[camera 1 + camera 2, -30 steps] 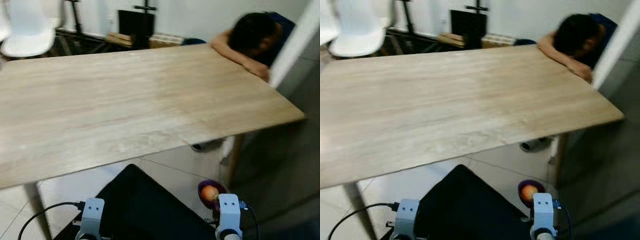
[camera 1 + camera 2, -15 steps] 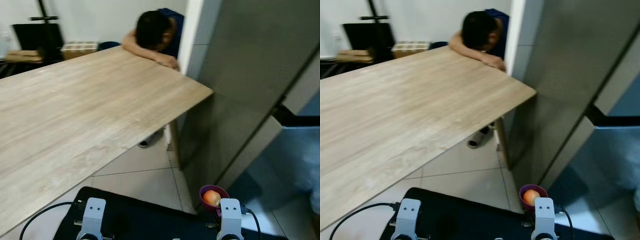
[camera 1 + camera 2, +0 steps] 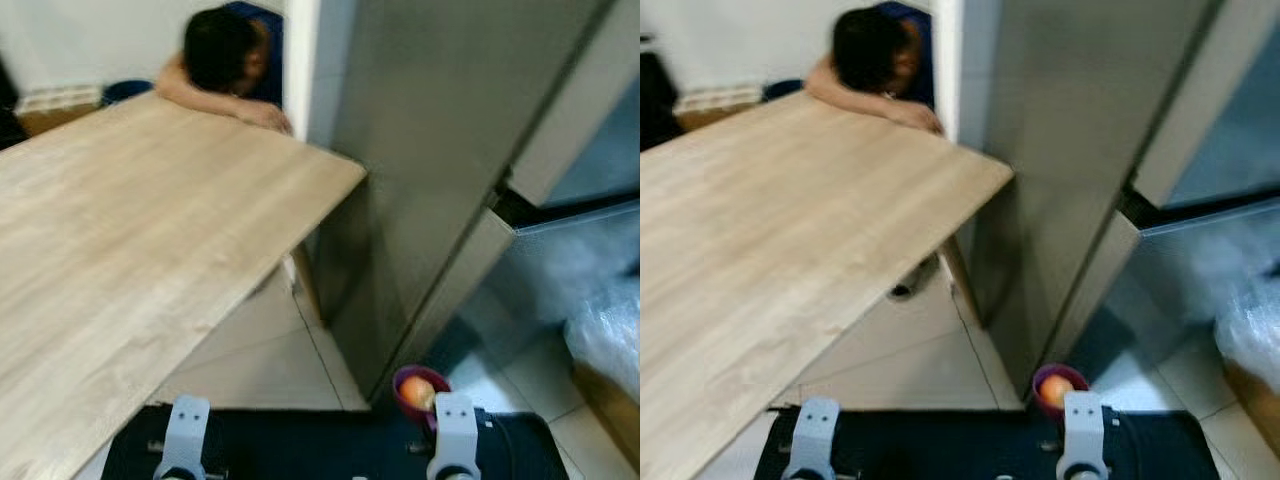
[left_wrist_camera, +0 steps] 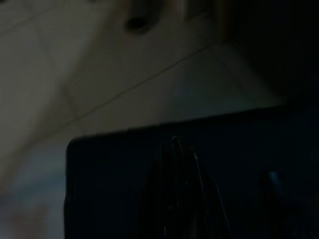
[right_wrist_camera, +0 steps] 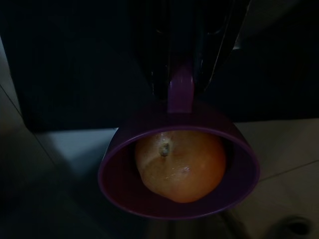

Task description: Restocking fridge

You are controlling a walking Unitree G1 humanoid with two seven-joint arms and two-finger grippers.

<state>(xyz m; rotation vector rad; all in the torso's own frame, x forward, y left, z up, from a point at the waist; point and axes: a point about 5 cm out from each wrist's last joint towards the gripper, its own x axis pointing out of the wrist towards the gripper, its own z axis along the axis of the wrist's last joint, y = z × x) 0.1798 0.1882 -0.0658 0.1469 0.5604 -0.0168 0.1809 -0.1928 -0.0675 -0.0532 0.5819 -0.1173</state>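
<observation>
R end effector (image 5: 182,74) grips purple cup (image 5: 124,189) handle; orange (image 5: 180,164) inside.

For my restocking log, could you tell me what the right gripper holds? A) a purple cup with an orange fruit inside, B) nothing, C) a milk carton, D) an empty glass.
A: the right gripper is clamped on the handle of the purple cup, and an orange fruit sits inside it.
</observation>
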